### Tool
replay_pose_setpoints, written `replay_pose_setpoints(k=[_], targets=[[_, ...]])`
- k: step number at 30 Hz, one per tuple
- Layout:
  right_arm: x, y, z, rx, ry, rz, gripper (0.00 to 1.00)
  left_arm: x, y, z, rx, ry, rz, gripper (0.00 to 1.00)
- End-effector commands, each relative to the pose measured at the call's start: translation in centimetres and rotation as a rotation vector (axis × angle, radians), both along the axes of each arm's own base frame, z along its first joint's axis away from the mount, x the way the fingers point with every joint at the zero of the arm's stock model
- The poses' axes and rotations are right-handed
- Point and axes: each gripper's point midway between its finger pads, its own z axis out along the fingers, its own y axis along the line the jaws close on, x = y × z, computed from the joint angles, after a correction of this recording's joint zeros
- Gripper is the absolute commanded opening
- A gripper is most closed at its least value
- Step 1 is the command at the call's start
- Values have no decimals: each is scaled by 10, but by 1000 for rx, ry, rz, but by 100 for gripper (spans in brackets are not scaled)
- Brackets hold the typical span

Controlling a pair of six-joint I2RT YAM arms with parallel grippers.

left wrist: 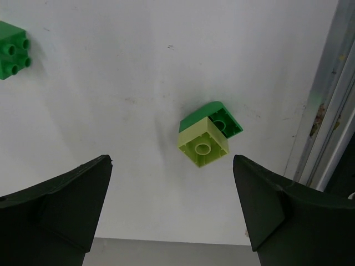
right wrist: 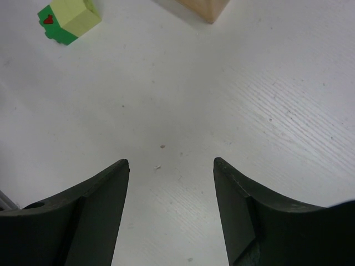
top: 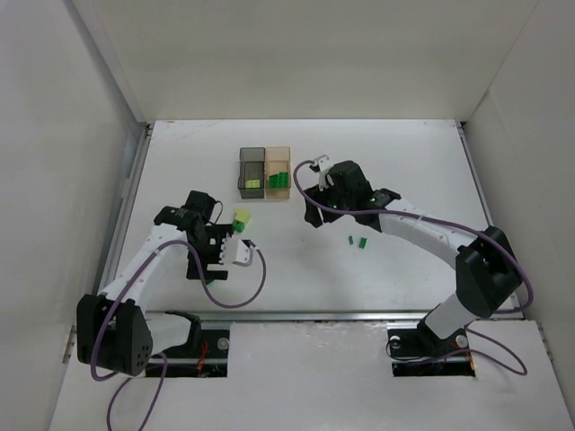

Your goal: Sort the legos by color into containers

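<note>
**A:** So, tool states?

**B:** Left tool (left wrist: 172,159) is released, jaws wide, nothing between them. Right tool (right wrist: 171,160) is the same: spread, empty, over bare counter (right wrist: 266,100).

**A:** Boxes?

**B:** Top view, upper middle of frame, joined side by side. Grey box (top: 252,166) is on the left, tan box (top: 279,162) on the right. Grey holds one pale brick (top: 254,183). Tan holds a green cluster (top: 279,180).

**A:** Loose ones?

**B:** Two loose greens (top: 357,241) sit on the counter, right of centre in the top view, just beside each other and below the right arm's wrist.

**A:** Left wrist view?

**B:** Stuck pair (left wrist: 206,138), one pale brick joined to one green. It lies tipped with the hollow undersides toward the camera, right of centre, ahead of the jaws and apart from both fingers. Green part of another pale-and-green (left wrist: 12,50) pair is at the upper left edge, studs showing. Metal rail (left wrist: 327,94) runs down the right edge.

**A:** Right wrist view?

**B:** Pale-on-green block (right wrist: 69,19) in the upper left corner, with a small red mark on the green part, well apart from the jaws. A tan box corner pokes in at top centre. Can't tell if that block is the same stuck pair.
</note>
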Motion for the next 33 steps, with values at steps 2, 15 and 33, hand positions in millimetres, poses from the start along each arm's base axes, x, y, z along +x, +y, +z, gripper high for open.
replay_pose_setpoints(k=[2, 15, 33], targets=[[4, -4, 27, 40, -82, -26, 68, -20, -1, -13, -1, 106, 33, 88], [6, 3, 24, 54, -70, -17, 68, -9, 7, -33, 26, 38, 254, 78], [7, 4, 31, 54, -98, 8, 68, -17, 10, -41, 47, 86, 350, 67]])
